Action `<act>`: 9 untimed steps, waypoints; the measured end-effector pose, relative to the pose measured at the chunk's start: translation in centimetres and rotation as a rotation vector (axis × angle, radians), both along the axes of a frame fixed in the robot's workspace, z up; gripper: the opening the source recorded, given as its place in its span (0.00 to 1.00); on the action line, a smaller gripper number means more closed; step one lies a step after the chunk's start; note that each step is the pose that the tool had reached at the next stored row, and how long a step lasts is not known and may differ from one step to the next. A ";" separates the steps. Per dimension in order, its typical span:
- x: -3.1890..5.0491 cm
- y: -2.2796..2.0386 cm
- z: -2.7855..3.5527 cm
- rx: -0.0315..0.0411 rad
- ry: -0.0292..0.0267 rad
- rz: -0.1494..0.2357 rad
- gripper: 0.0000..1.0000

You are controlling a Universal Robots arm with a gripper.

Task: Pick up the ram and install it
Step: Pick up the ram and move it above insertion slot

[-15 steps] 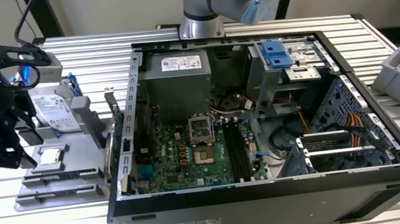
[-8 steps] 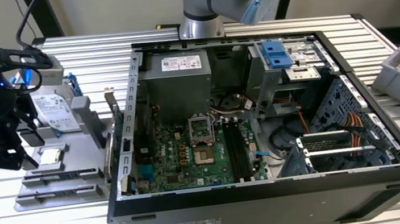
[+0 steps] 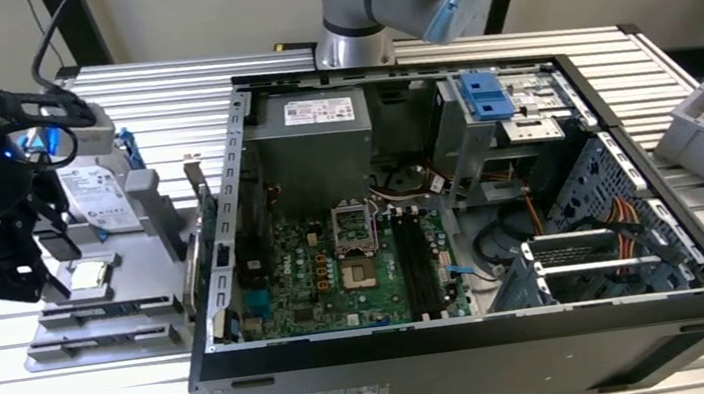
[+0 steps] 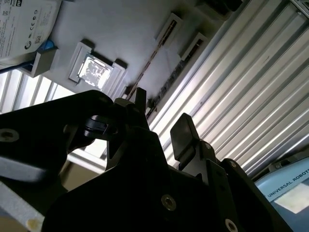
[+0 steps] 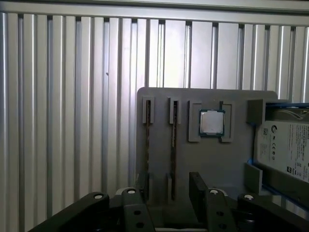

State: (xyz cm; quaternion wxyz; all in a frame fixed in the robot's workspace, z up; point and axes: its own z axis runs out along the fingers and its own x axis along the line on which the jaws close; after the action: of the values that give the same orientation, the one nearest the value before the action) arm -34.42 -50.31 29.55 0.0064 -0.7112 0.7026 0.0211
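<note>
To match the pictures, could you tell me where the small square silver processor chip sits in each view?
Exterior view: square silver processor chip on the grey holder tray, at the exterior view's left.
First wrist view: chip in its pocket beside the white-labelled hard drive.
Second wrist view: chip near the same drive.
Shared landmark: that hard drive.

The thin ram [image 5: 174, 145] stands on edge (slotted) in the grey tray [image 5: 212, 162].

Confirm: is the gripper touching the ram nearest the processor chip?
Apart. First wrist view shows bare tray between the ram and the fingers of the gripper.
</note>
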 end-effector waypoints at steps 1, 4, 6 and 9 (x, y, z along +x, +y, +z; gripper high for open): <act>0.00 0.00 -0.06 -0.0002 0.0001 0.000 1.00; 0.00 0.00 -0.24 -0.0007 0.0001 0.000 1.00; 0.00 0.00 -0.37 -0.0010 0.0001 0.000 1.00; 0.00 0.00 -0.56 -0.0015 0.0000 0.000 1.00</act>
State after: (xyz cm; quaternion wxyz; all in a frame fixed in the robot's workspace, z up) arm -34.42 -50.31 28.98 0.0059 -0.7111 0.7028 0.0206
